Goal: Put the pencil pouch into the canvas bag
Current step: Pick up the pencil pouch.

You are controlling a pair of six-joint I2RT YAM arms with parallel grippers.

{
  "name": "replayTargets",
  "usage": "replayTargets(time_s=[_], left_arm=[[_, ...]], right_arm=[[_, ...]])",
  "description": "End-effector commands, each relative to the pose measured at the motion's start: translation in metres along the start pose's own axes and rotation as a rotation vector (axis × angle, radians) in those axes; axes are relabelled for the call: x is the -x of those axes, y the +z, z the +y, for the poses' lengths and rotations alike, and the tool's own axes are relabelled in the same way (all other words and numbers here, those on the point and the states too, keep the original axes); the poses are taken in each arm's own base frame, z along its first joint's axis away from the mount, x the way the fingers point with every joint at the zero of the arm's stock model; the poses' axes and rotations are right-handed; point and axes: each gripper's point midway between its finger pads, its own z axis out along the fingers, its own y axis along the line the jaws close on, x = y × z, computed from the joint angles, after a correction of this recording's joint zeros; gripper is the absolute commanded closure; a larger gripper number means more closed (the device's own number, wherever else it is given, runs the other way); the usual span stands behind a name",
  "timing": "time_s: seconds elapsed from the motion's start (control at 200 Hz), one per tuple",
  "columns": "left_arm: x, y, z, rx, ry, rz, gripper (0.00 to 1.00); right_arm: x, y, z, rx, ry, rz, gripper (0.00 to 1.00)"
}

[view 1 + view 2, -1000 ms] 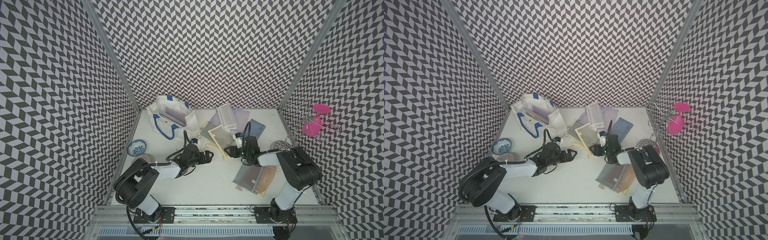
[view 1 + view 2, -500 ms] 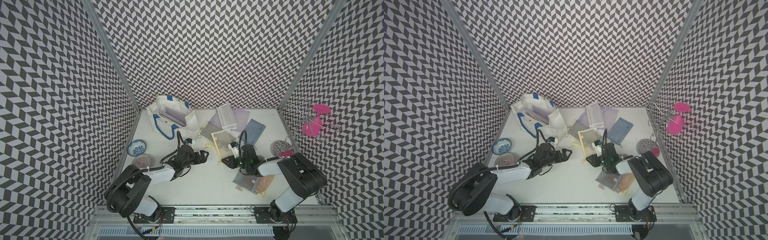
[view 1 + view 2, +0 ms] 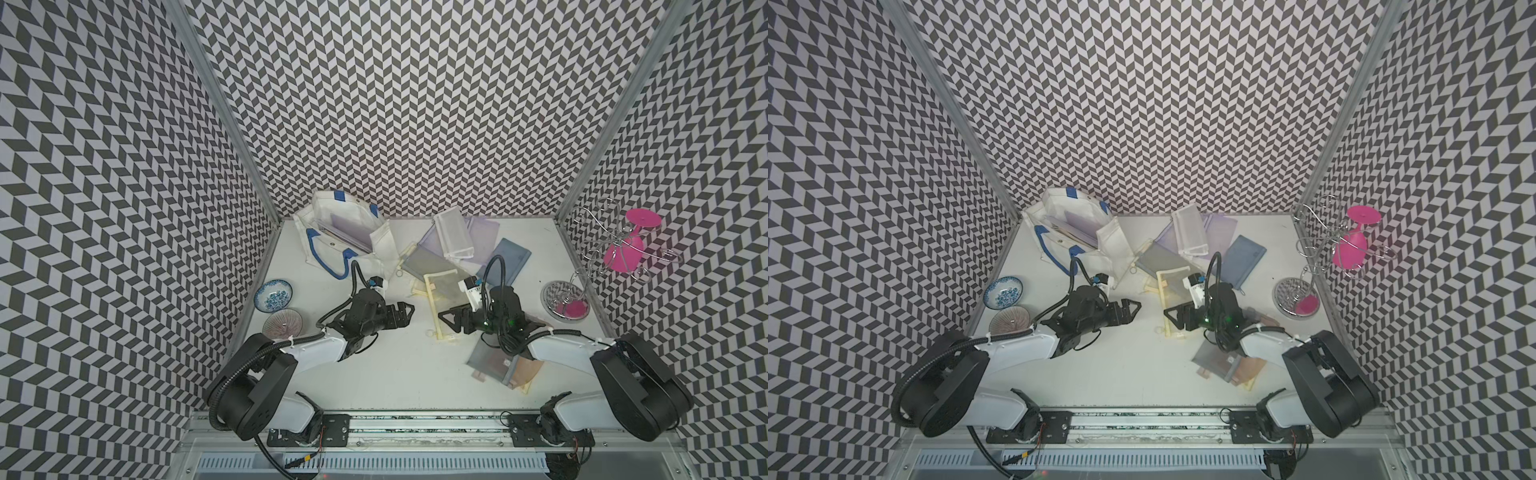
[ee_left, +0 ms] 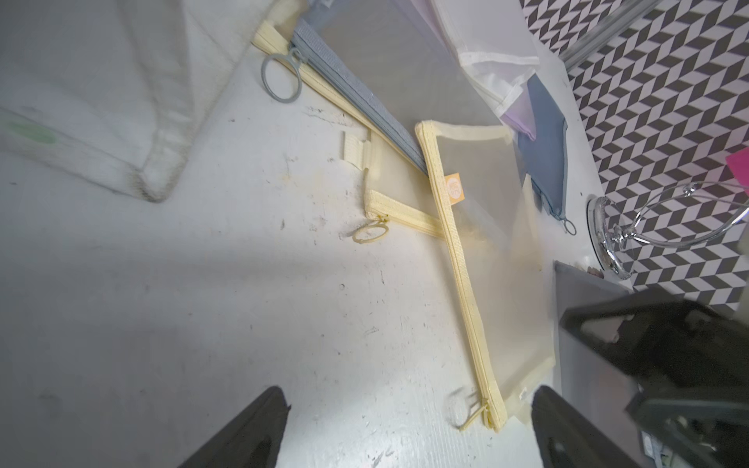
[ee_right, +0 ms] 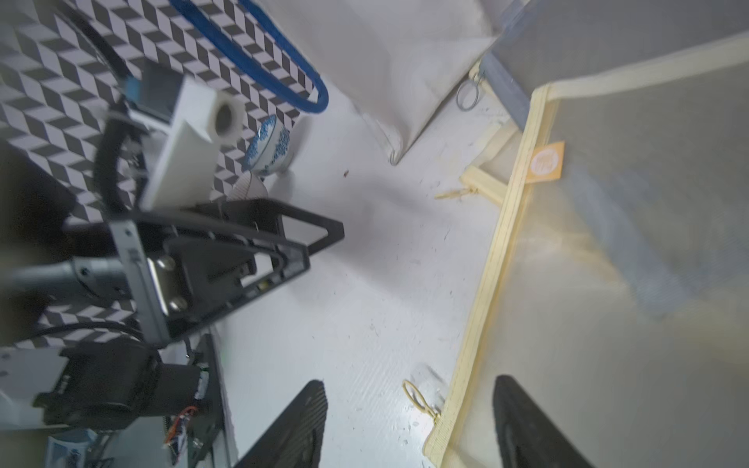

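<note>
The canvas bag (image 3: 345, 232) (image 3: 1075, 232), white with blue rope handles, lies at the back left with a purple pouch inside its mouth. A yellow-trimmed mesh pencil pouch (image 3: 444, 287) (image 3: 1173, 286) (image 4: 486, 227) (image 5: 608, 283) lies flat mid-table. My right gripper (image 3: 446, 320) (image 3: 1169, 316) (image 5: 409, 389) is open, straddling the pouch's zipper edge near its ring pull: one finger is over the mesh, the other over bare table. My left gripper (image 3: 409, 309) (image 3: 1136, 307) (image 4: 407, 401) is open and empty, facing the pouch's zipper end from the left.
Several other pouches lie behind the yellow one: grey (image 3: 428, 264), white mesh (image 3: 453, 235), purple (image 3: 484, 237), blue (image 3: 509, 259). Grey and orange pouches (image 3: 498, 365) lie under the right arm. Two bowls (image 3: 273, 295) (image 3: 282, 323) sit at the left. A chrome stand (image 3: 565, 299) with a pink glass is on the right.
The right gripper has moved slightly toward the front. The right gripper closed, then opened again, and the yellow pouch has slid toward the front with it.
</note>
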Motion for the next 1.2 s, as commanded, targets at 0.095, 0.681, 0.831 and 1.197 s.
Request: replayTargets(time_s=[0.095, 0.681, 0.831, 1.197], left_arm=[[0.005, 0.026, -0.038, -0.083, 0.058, 0.034, 0.15], [-0.007, 0.107, -0.052, -0.171, -0.049, 0.117, 0.32], [-0.011, 0.114, -0.065, -0.196, -0.035, 0.126, 0.44], [-0.006, 0.088, -0.076, -0.22, -0.026, 0.099, 1.0]], right_arm=[[0.041, -0.009, -0.055, -0.124, 0.025, -0.071, 0.34], [0.002, 0.01, -0.089, -0.086, 0.122, -0.03, 0.51], [-0.001, 0.013, -0.087, -0.079, 0.117, -0.019, 0.69], [-0.003, 0.019, -0.077, -0.064, 0.089, -0.003, 0.79]])
